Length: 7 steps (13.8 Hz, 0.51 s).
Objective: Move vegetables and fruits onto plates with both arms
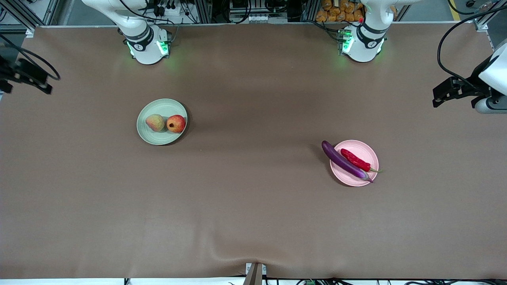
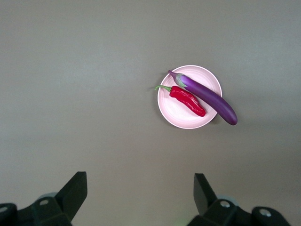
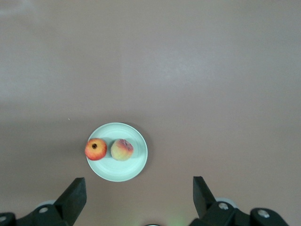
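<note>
A pale green plate holds the fruits: a yellowish-pink peach and a red-yellow pomegranate-like fruit, side by side. On a pale pink plate lie the vegetables: a red chili and a purple eggplant, whose thick end juts past the rim. My left gripper hangs open and empty, high over the left arm's end of the table. My right gripper hangs open and empty over the right arm's end.
Brown cloth covers the table, with a slight wrinkle at the edge nearest the front camera. The two arm bases glow green along the farthest edge. Racks and cables stand past that edge.
</note>
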Motion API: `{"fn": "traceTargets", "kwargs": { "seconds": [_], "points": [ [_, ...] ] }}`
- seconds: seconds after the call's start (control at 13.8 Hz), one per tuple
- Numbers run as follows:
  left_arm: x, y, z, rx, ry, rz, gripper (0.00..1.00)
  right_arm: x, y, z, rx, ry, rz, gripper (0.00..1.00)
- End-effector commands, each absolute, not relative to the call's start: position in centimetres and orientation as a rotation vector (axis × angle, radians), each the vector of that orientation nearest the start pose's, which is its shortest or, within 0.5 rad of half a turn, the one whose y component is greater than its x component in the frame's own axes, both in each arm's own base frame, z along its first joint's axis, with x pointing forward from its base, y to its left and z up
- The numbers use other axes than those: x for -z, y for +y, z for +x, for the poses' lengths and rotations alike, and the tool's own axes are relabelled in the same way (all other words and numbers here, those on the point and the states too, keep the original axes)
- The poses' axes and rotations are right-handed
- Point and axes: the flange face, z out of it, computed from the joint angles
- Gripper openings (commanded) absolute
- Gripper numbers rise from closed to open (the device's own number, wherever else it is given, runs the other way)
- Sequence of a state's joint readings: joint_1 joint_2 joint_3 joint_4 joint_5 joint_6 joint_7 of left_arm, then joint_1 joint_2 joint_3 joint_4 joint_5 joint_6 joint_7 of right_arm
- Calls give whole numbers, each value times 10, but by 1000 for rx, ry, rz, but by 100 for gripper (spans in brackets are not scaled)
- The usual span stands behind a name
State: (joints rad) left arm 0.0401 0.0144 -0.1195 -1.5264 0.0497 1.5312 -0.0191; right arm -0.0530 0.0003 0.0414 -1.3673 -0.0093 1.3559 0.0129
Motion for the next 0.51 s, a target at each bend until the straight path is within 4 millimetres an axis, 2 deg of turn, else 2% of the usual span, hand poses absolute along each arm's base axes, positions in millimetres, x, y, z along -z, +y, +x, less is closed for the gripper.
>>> {"fn": "traceTargets", "kwargs": {
  "seconds": [0.0,0.15,0.44],
  "points": [
    [-638,-36,553,-19,125,-3098,100,-699,-17,516,-9,-1,-3122,100],
    [-637,-35,553,-21,123,-3098,100,-709,-15,508,20,-6,-3124,100],
    [-637,-35,553,-21,123,-3098,100,-704,-38,507,-8,60,-3125,100]
  ]
}}
